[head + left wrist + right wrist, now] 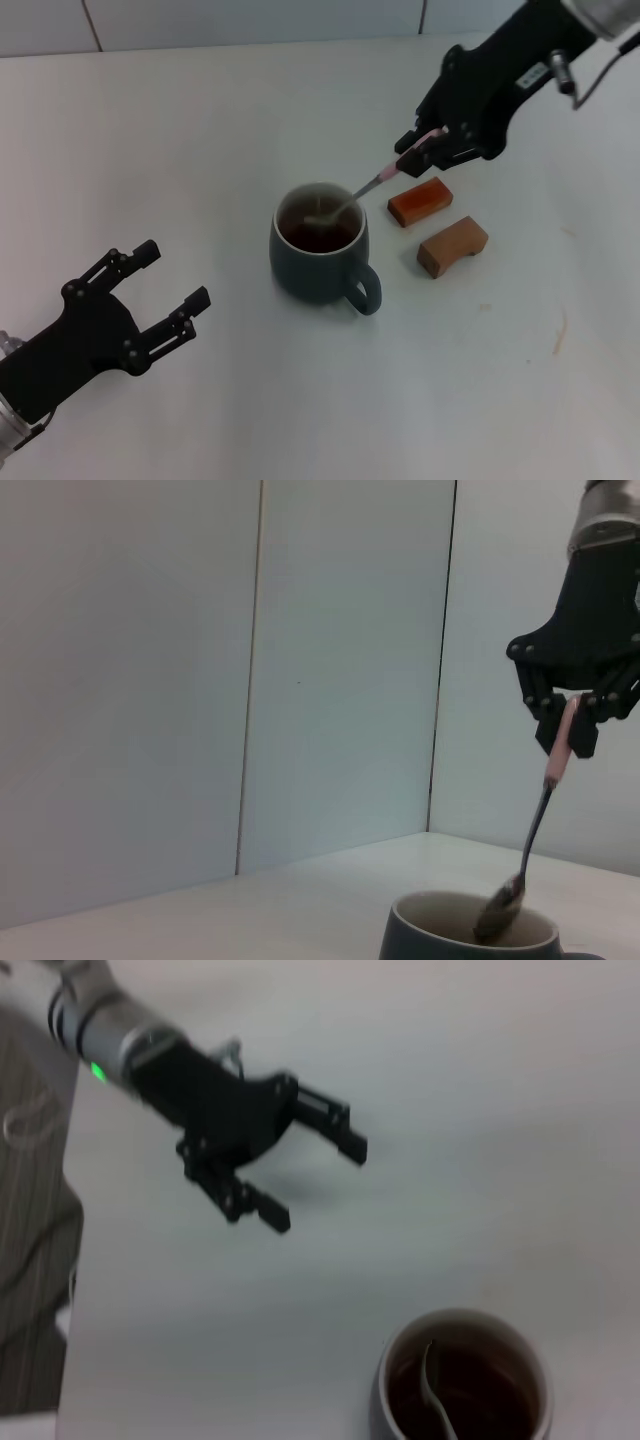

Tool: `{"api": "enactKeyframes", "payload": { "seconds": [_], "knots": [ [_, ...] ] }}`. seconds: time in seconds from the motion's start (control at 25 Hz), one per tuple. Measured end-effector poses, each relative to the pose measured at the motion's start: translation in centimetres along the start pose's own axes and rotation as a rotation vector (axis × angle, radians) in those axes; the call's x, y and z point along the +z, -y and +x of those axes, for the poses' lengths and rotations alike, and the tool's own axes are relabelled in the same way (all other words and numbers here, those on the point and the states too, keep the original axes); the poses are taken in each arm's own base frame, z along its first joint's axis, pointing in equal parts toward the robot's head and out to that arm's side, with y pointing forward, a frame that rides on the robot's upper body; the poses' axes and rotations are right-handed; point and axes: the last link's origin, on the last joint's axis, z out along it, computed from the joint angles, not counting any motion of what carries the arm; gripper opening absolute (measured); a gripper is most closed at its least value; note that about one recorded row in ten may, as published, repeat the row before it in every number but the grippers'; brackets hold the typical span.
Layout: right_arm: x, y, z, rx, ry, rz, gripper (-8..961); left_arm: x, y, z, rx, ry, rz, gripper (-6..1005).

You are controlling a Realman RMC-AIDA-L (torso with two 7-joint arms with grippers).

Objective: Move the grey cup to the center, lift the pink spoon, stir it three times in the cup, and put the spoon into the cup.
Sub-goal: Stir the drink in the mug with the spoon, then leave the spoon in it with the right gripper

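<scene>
Meanwhile, right gripper (427, 147) is pinching the pink spoon (372, 184), bowl dipping in the grey cup (318, 262); left gripper (170, 285) is idling, spread wide, holding nothing.

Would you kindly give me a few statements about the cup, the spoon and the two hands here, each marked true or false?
1. The right hand holds the pink spoon by its handle. True.
2. The spoon's bowl is inside the grey cup. True.
3. The left hand is gripping the cup's handle. False: it is open, apart from the cup, holding nothing.
4. The cup is empty. False: it holds dark reddish-brown liquid.
5. Two brown wooden blocks lie on the table on the cup's right side. True.
</scene>
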Motion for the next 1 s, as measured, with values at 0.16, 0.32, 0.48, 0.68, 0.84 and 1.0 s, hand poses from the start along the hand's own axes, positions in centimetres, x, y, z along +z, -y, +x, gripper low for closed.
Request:
{"api": "enactKeyframes", "payload": {
  "seconds": [0.16,0.32,0.48,0.68,0.84,1.0],
  "knots": [
    [1.2,0.0,-1.7,-0.038,-0.078,0.006,121,0.0,0.0,0.0,0.001,0.004,-0.002,820],
    [3.0,0.1,-3.4,-0.081,-0.164,0.023,121,0.0,0.0,-0.2,0.004,0.014,-0.008,820],
    [4.3,0.3,-4.0,-0.099,-0.215,0.032,122,-0.1,-0.1,-0.2,0.004,0.017,-0.011,820],
    [5.8,0.5,-4.8,-0.119,-0.276,0.046,122,-0.1,-0.1,-0.3,0.005,0.029,-0.015,820],
    [6.2,0.0,-5.5,-0.135,-0.265,0.012,122,-0.1,-0.1,-0.4,0.007,0.036,-0.024,820],
    [6.4,0.2,-6.0,-0.146,-0.240,0.029,121,-0.1,-0.2,-0.5,0.009,0.046,-0.032,820]
  ]
}}
